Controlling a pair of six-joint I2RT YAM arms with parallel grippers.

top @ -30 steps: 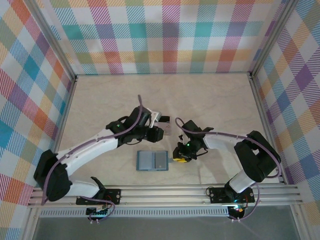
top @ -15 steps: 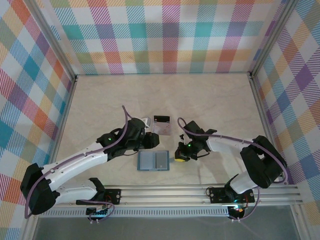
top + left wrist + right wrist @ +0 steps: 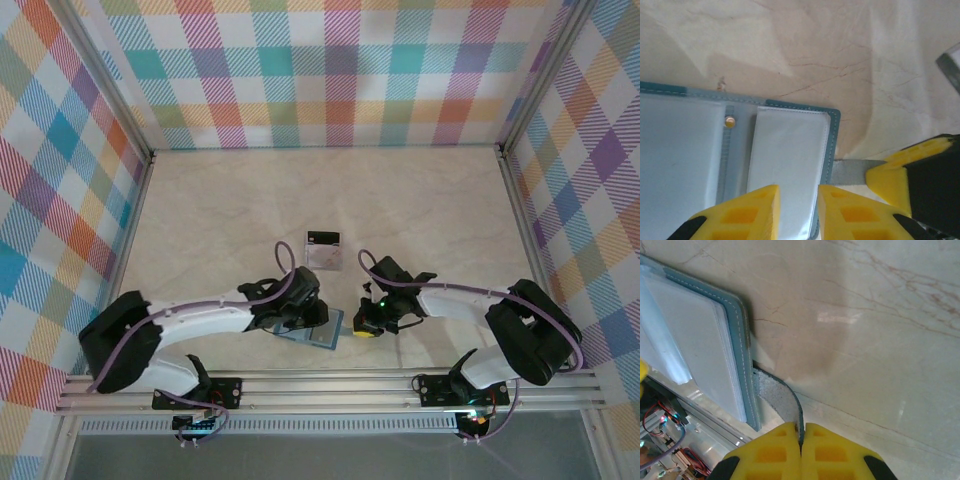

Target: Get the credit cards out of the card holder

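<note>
The right gripper (image 3: 801, 432) has its yellow fingers pressed together on the clasp tab (image 3: 774, 392) of the card holder (image 3: 742, 340), pinching the tab by its thin edge. The left gripper (image 3: 797, 191) stands with a narrow gap between its fingers, poised over the holder's half next to the tab; whether it touches cannot be told.

The holder lies open and flat near the front edge of the table (image 3: 240, 200), between the two grippers. A pale, glossy card (image 3: 787, 150) with rounded corners sits in the pocket on that half. The holder is teal with light stitching along its border and a small round metal snap (image 3: 730, 121) on the spine. The tab's inner face is rough grey.

Well apart, farther back on the marbled beige tabletop, lies a loose card with a black band (image 3: 323, 250).
</note>
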